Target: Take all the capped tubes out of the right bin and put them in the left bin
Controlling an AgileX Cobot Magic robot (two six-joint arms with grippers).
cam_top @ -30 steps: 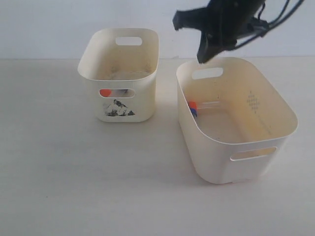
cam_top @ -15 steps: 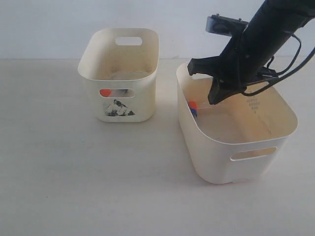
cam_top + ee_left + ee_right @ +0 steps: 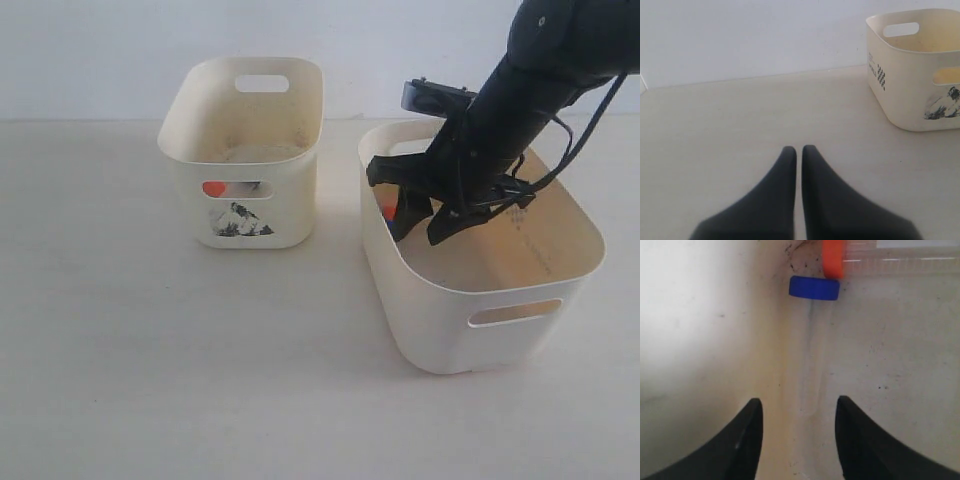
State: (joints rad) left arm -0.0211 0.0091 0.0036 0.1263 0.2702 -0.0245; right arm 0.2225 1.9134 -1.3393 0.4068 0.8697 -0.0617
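Note:
In the right wrist view, a blue-capped tube (image 3: 814,288) lies on the floor of the right bin (image 3: 480,300); its clear body runs toward my right gripper (image 3: 799,402). An orange-capped tube (image 3: 833,259) lies crosswise beyond it. That gripper is open, its fingers apart on either side of the clear body and a little short of the caps. In the exterior view the right gripper (image 3: 420,232) is inside the bin near its left wall, hiding most of the tubes. My left gripper (image 3: 799,148) is shut and empty over the table, short of the left bin (image 3: 905,75).
The left bin (image 3: 240,150) stands at the back left with its picture sticker (image 3: 240,220) facing front. An orange cap (image 3: 214,188) shows through its front slot. A white wall runs behind both bins.
My right arm has come down from above the right bin's back rim into the bin, toward its left wall. The bins and tubes have not moved.

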